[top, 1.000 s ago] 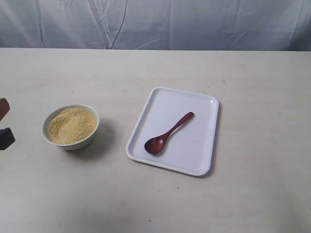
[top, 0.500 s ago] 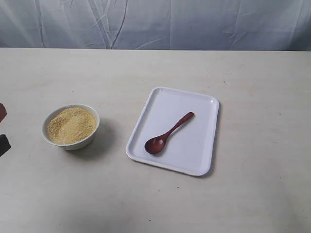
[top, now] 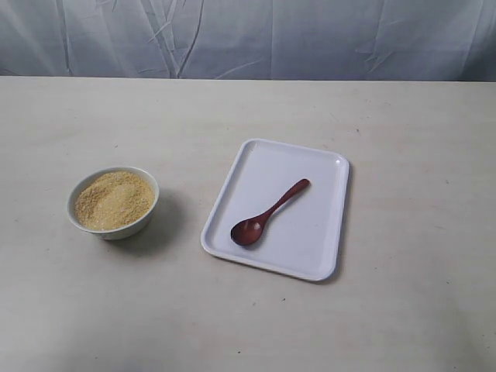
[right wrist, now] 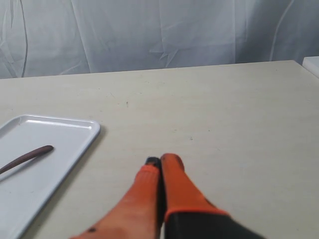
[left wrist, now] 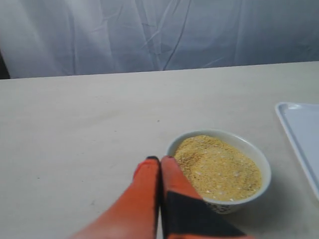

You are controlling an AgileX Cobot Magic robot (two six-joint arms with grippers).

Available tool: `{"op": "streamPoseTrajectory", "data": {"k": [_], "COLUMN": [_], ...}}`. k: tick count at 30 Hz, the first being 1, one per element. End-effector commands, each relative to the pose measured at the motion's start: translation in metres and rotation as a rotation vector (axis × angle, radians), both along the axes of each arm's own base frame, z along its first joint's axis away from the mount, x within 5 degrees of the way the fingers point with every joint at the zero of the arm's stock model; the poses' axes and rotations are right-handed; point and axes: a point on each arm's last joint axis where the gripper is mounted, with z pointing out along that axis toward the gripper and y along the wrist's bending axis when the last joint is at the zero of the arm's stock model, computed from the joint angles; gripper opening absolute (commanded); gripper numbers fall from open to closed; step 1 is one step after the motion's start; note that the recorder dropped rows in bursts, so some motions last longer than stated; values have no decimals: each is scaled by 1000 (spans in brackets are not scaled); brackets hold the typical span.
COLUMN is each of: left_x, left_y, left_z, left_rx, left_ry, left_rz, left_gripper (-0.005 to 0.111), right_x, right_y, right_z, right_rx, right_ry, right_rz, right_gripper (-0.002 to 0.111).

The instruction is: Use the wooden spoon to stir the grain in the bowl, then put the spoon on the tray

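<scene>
The small white bowl (top: 113, 203) stands at the left of the table with a mound of yellow-tan grain (top: 113, 199) in it. The dark reddish-brown wooden spoon (top: 268, 213) lies diagonally on the flat white tray (top: 256, 159), touched by no gripper. Neither gripper shows in the exterior view. In the left wrist view my left gripper (left wrist: 160, 160) is shut and empty, its orange tips just beside the bowl (left wrist: 259, 162) and grain (left wrist: 218, 167). My right gripper (right wrist: 161, 160) is shut and empty over bare table, beside the tray (right wrist: 75, 144); the spoon's handle (right wrist: 27, 155) shows there.
A pale wrinkled cloth (top: 248, 35) hangs behind the table's far edge. The table top (top: 403, 116) is beige and bare around the bowl and tray. A white object (right wrist: 312, 63) peeks in at the table's corner in the right wrist view.
The left gripper, seen at the left edge of the exterior view a second ago, has drawn back out of that view. Bowl, spoon and tray have not moved.
</scene>
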Motion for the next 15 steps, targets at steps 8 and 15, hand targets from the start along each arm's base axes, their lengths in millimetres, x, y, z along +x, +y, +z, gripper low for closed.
{"op": "streamPoseTrajectory", "data": {"k": [8, 15], "left_x": [-26, -25], "left_y": [10, 11], "left_z": [-5, -5], "left_rx": [-14, -9], "left_ry": [-63, -67], "left_rz": [100, 111], "left_gripper": [0, 0], "right_x": [0, 0], "right_y": [0, 0], "right_z": [1, 1], "right_rx": [-1, -1], "right_ry": [-16, -16], "right_rz": [-5, -5], "right_gripper": [0, 0]}}
